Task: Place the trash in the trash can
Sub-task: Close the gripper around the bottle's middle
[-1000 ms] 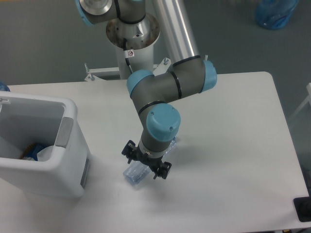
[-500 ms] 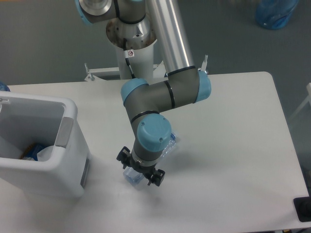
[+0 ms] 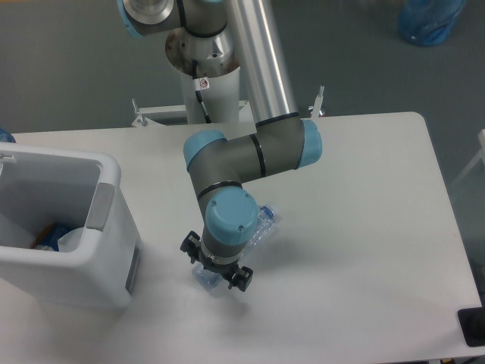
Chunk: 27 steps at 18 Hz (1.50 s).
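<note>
Fixed camera, overhead oblique view. The arm reaches down over the white table, its wrist pointing almost straight down so that the gripper sits low over the crushed water bottle. The bottle lies on the table, its clear body showing to the upper right of the wrist and its bluish end just below the gripper. The black fingers show at either side of the wrist, so it can be told that they stand apart and are not clamped on the bottle.

Compared with the pictures of one second and half a second ago, the wrist has shifted slightly left and toward the camera and seems lower. The bottle has stayed in nearly the same place. Judged from this, the step in hand is the final descent and alignment for a grasp; no lift has begun.

The trash can stands at the left edge of the table, well apart from the bottle. Some items already lie inside it, too small to identify. The bottle remains to be carried there.
</note>
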Each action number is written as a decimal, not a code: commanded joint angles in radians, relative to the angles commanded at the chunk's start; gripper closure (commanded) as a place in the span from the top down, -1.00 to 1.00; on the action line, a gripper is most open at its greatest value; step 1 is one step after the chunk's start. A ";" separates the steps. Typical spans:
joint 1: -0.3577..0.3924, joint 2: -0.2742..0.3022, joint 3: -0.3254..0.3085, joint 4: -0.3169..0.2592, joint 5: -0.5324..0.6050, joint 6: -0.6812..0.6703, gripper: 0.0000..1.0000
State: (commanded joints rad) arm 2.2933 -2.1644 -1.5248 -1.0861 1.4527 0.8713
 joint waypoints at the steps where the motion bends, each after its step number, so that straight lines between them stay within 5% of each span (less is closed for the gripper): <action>1: -0.005 -0.005 0.002 0.003 0.002 0.000 1.00; 5: -0.014 -0.034 0.021 0.003 0.023 -0.008 1.00; 12: -0.025 -0.048 0.048 -0.003 0.028 -0.014 0.11; 27: 0.000 0.057 0.093 -0.008 0.015 0.002 0.10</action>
State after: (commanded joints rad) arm 2.2932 -2.1078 -1.4313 -1.0937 1.4680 0.8728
